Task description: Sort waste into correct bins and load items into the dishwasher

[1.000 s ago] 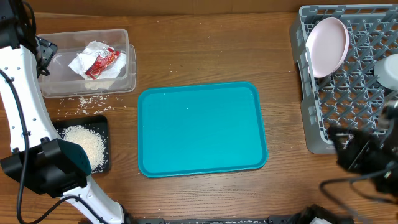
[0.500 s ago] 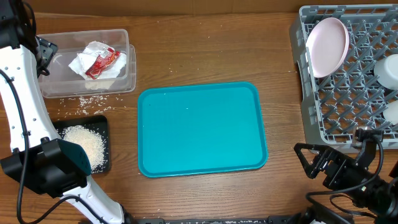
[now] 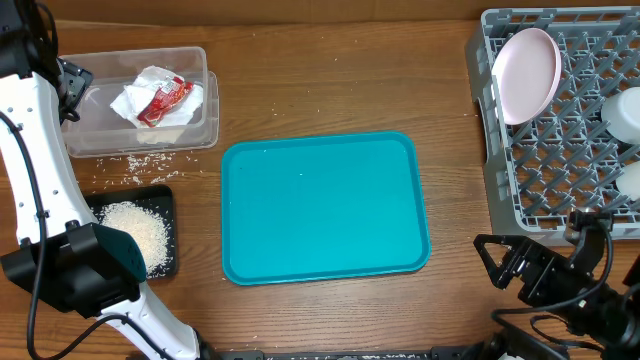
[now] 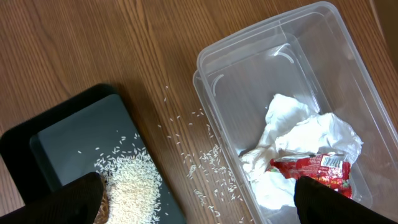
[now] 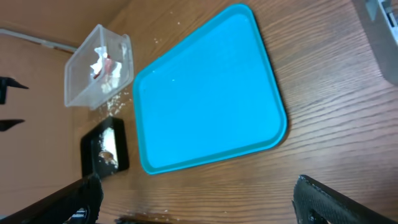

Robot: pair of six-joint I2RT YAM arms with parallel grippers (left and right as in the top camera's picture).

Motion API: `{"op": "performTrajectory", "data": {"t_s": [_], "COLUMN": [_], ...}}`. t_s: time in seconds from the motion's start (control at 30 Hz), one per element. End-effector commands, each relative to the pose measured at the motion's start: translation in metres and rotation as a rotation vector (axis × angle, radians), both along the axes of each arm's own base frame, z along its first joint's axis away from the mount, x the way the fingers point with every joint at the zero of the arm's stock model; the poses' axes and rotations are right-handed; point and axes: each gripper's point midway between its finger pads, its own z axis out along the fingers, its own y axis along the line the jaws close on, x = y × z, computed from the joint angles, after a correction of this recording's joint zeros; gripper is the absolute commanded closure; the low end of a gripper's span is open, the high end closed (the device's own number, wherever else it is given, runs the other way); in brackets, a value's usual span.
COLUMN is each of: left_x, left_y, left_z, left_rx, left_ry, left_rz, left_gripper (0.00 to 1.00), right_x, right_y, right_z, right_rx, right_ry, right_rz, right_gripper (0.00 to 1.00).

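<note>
The teal tray [image 3: 325,205] in the middle of the overhead view is bare. The dish rack [image 3: 560,170] at the right edge holds a pale plate [image 3: 528,75] standing on edge and a white cup [image 3: 622,115]. By that, the sorting looks nearly done. The one stray piece of waste I can make out is the loose rice grains [image 3: 140,165], scattered on the table [image 3: 330,90] at the left of the frame. They lie in a thin band that runs left to right along the lower wall of the clear tub [image 3: 200,60], between it and the black tray [image 3: 160,205], where the rice pile [image 3: 135,235] sits. The tub holds crumpled napkins [image 3: 150,85] and the red wrapper [image 3: 165,100]. The left gripper [image 4: 199,186] is spread wide and empty. It hangs above that gap, and its wrist view shows the grains just ahead of its fingers. The right gripper [image 3: 488,262] is also spread and empty. It sits at the lower right, below the rack, with the whole teal tray between it and the grains. The left arm is much the nearer, so any clean-up would probably fall to it, moving from the band down towards the black tray.
</note>
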Motion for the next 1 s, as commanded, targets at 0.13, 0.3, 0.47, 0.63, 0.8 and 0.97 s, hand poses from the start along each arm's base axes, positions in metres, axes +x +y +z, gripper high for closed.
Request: {"op": "performTrajectory", "data": {"t_s": [0.13,0.3,0.47,0.63,0.8,0.97], "left_x": [-0.004,-0.004,-0.004,-0.004,-0.004,-0.004], "left_y": [-0.002,-0.002,-0.002,-0.002,-0.002,-0.002], "left_z": [0.012,0.012,0.012,0.012,0.012,0.012], "left_rx": [0.015,0.016,0.016,0.015,0.015,0.015], "left_ry": [-0.028,-0.028,-0.028,-0.028,-0.028,-0.028], "left_rz": [0.016,0.016,0.016,0.016,0.016,0.016], "left_gripper": [0.00,0.00,0.00,0.00,0.00,0.00], "right_x": [0.013,0.023,0.027,0.028,0.028,0.030], "right_y": [0.018,0.052,0.071,0.085,0.089,0.087], "right_z": [-0.023,-0.028,-0.028,-0.031,-0.041,-0.050], "right_rx": [-0.062,-0.070,-0.107,-0.168,-0.203,-0.250], "right_ry": [-0.121,-0.425,-0.701,-0.978,-1.130,-1.241], "right_rz": [0.202,0.420,0.540,0.613,0.628,0.603], "right_gripper": [0.00,0.00,0.00,0.00,0.00,0.00]}}
